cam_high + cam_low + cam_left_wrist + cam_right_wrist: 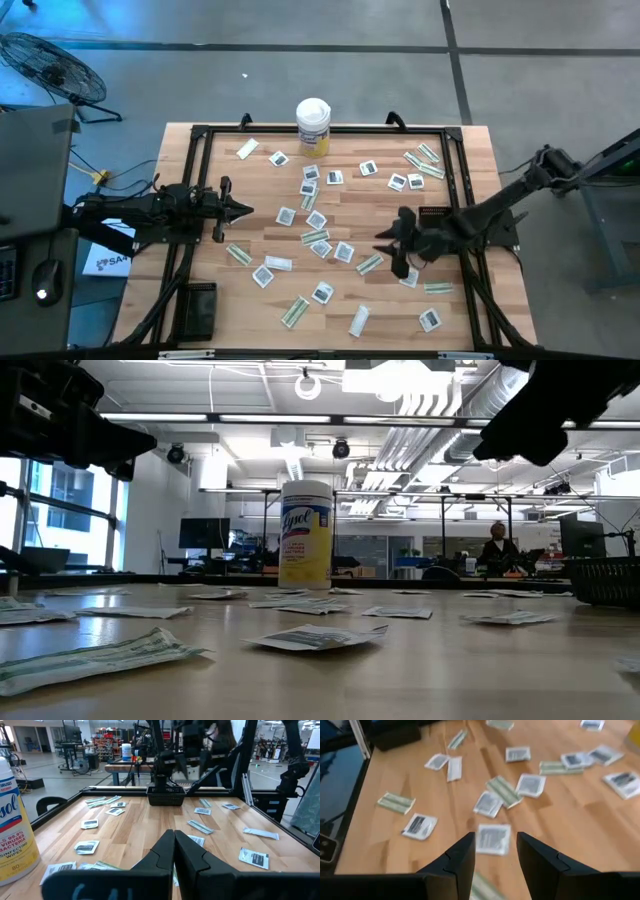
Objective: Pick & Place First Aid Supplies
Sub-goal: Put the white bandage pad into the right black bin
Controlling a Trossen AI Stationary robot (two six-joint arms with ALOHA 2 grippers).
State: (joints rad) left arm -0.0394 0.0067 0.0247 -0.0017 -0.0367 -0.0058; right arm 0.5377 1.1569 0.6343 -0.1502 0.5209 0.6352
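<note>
Right pincer (pixel 492 852) (spread) above sachet (pixel 493 839)

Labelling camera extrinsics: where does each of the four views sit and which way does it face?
High: overhead, straight down on the table; both arms, left gripper shut, right gripper open.
Low: table-top height, level toward the room; arms at top corners.
Left wrist: on the left arm, looking across the table over its closed fingers.
Right wrist: on the right arm, angled down at a square sachet between open fingers.
Shared: high, low and left wrist views show the wipes canister.
</note>
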